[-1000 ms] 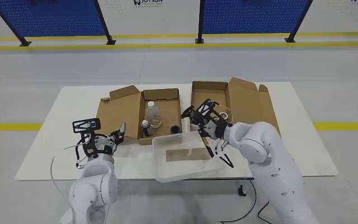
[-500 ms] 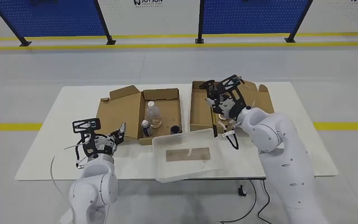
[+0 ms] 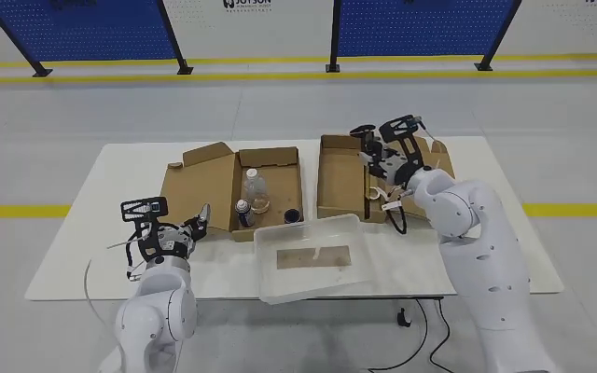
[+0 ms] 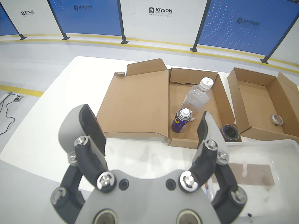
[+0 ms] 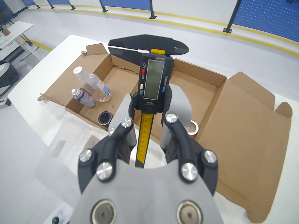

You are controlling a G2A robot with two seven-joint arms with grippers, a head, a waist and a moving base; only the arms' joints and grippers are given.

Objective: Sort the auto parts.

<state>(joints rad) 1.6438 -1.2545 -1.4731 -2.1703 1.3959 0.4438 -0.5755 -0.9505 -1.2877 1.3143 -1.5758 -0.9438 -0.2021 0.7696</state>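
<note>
Step in hand: carry and place. The right gripper is clamped on the digital caliper, fingers pinching the display slider from both sides, with the yellow scale running back toward the wrist and the black measuring beak pointing away. The caliper hangs in the air above the right cardboard box, clear of its floor.

That box is open with its lid folded outward. A metal ring lies on its floor, near the wall closest to the robot.

The left cardboard box holds a clear plastic bottle standing upright and a spray can standing just beside it. A black round part sits inside that box, at its near corner, beside the clear plastic tray. I cannot tell whether it is a cap or a bearing.

The left gripper is spread wide with nothing between its pads. It hovers over the table, close to the left box.

Judgement: the caliper is meant for the right box, alongside the ring.

Next move calls for:
- lowering the caliper until it is close to the box floor;
- keeping the long beak inside the walls;
- setting it down beside the ring, not on it, then releasing.

Risk: the beak may catch the far wall.
</note>
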